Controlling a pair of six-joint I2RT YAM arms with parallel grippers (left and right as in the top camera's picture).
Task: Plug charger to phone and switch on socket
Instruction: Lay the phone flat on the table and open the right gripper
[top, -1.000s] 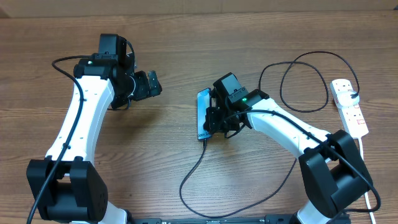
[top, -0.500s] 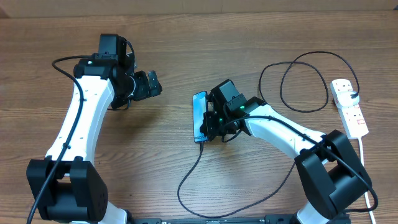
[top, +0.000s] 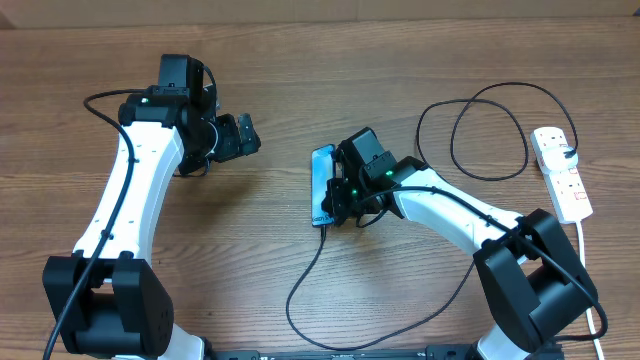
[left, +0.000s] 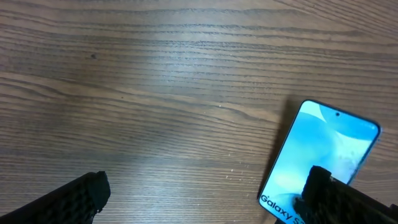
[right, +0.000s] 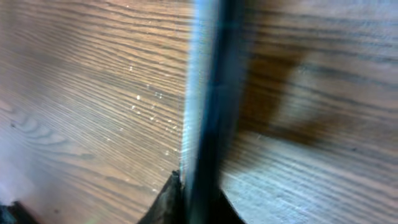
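The phone (top: 321, 185) stands tilted on its long edge near the table's middle, its light blue screen (left: 317, 155) facing the left arm. My right gripper (top: 334, 203) is shut on the phone; in the right wrist view the phone's edge (right: 208, 93) runs up between the two dark fingertips. The charger (top: 300, 280) is a thin black cable that meets the phone's near end, loops along the front and curls at the back right toward the socket (top: 562, 172). Whether its tip is seated in the phone I cannot tell. My left gripper (top: 245, 135) hovers open left of the phone, holding nothing.
The white socket strip lies at the right edge with a black plug (top: 570, 152) in it and a white cord (top: 590, 260) trailing toward the front. Cable loops (top: 480, 130) lie between the right arm and the socket. Bare wood (left: 155, 93) fills most of the left wrist view.
My right gripper and the phone have shifted slightly left and toward the front. The cable's near loop moved with them. The left arm has not moved.
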